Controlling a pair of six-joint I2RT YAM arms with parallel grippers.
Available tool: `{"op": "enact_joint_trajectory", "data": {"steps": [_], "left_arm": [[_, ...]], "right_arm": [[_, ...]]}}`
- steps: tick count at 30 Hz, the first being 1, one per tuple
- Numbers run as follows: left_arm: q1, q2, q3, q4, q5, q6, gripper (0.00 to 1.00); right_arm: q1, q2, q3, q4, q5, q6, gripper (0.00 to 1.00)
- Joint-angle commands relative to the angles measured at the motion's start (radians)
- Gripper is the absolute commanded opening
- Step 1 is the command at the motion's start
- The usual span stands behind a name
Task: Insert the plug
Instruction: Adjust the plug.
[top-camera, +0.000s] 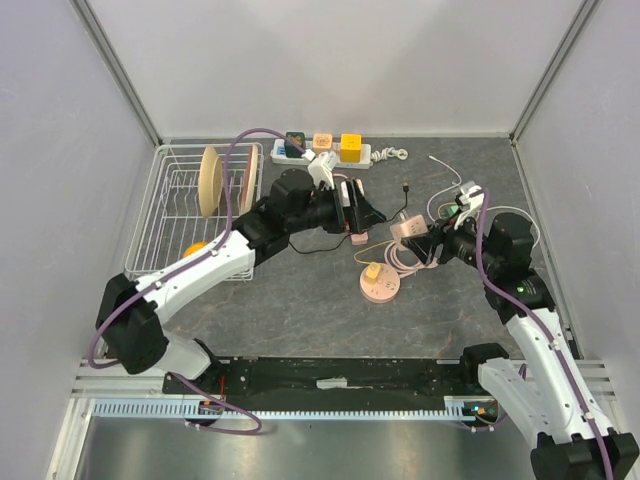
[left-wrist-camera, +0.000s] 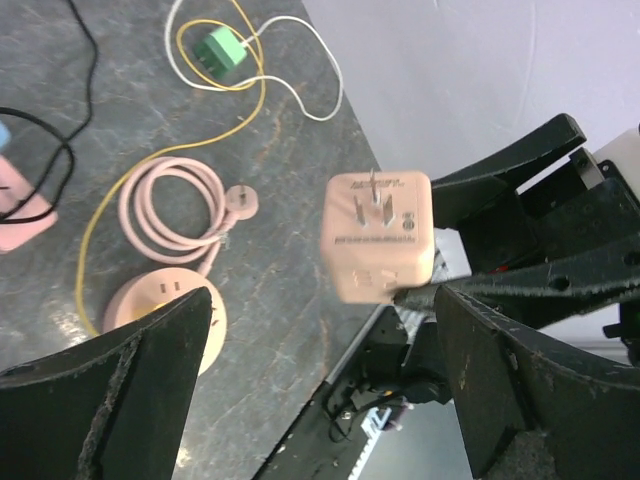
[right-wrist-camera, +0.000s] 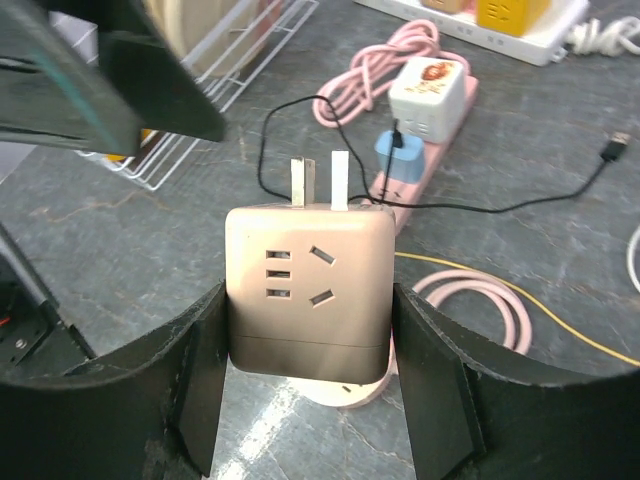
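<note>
The plug (right-wrist-camera: 308, 300) is a beige-pink cube with three flat prongs on its far face and socket slots facing the right wrist camera. My right gripper (right-wrist-camera: 310, 335) is shut on its two sides and holds it in the air above the table. From the left wrist the same plug (left-wrist-camera: 378, 235) shows its pronged face, gripped by the right arm's black fingers (left-wrist-camera: 500, 175). My left gripper (left-wrist-camera: 325, 335) stands wide open just short of it, holding nothing. From above, the left gripper (top-camera: 360, 215) and the right gripper (top-camera: 412, 232) face each other mid-table.
A pink power strip (right-wrist-camera: 445, 135) carries a white cube adapter (right-wrist-camera: 430, 95) and a blue plug (right-wrist-camera: 400, 155). A round pink socket (top-camera: 380, 285) with a coiled cord lies below the grippers. A white strip (top-camera: 325, 152) sits at the back, a wire dish rack (top-camera: 170, 215) at left.
</note>
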Motion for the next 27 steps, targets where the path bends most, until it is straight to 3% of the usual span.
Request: {"op": "enact_joint_trajectory", "data": {"steps": [1,23,27], "left_arm": [[-0.002,0.052,0.077,0.106,0.125,-0.106,1.00],[-0.028,0.180,0.159,0.026,0.191,-0.083,0.99],[-0.031,0.200,0.179,0.028,0.229,-0.094,0.93]], "right_arm": [[0.028,-0.025,0.040,0.108,-0.105,-0.022,0.26],[0.110,0.046,0.054,0.187,-0.091,-0.029,0.26],[0.116,0.051,0.043,0.202,-0.086,-0.032,0.27]]}}
